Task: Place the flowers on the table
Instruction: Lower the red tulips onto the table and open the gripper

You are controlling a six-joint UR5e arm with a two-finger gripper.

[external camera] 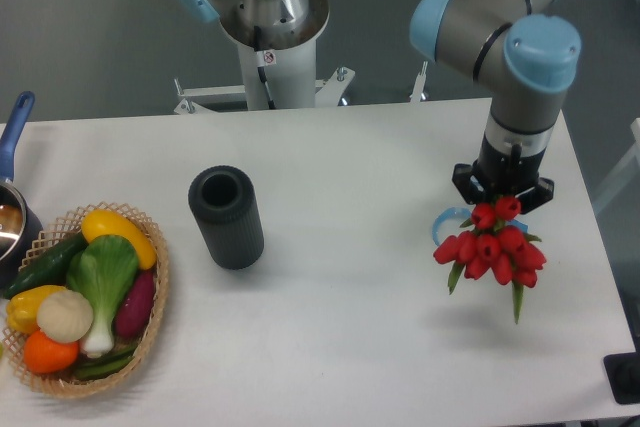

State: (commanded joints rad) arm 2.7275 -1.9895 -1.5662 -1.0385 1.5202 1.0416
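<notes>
The flowers (492, 251) are a bunch of red tulip buds with green stems, hanging at the right side of the white table (350, 347). My gripper (497, 209) points straight down and is shut on the top of the bunch. The buds hide the fingertips. The bunch hangs a little above the tabletop, with a shadow below it and a green stem pointing down.
A dark grey ribbed cylinder (227, 217) stands left of the table's middle. A wicker basket (90, 302) of vegetables sits at the front left. A pot with a blue handle (15, 147) is at the left edge. The robot base (275, 37) is at the back.
</notes>
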